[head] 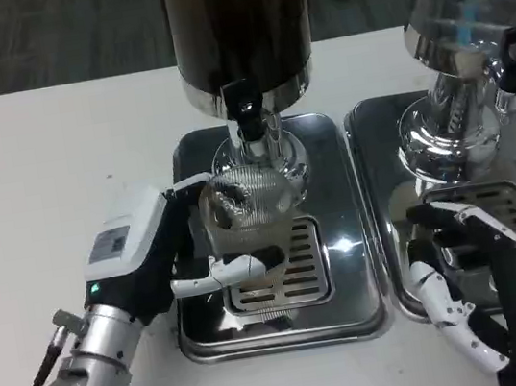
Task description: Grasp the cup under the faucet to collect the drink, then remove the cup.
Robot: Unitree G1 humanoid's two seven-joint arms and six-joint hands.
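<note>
A clear ribbed glass cup (245,205) stands on the drip tray (353,305) right below the black faucet (243,108) of the dark drink dispenser (240,21). My left hand (165,251) grips the cup from its left side, fingers wrapped around the lower part. My right hand (476,287) hovers low at the right, over the front of the second tray, fingers spread and holding nothing.
A second dispenser (468,35) with clear liquid and its own black tap (515,57) stands on a steel tray (381,233) at the right. The slotted grille (298,265) lies in the left tray. White tabletop extends to the left.
</note>
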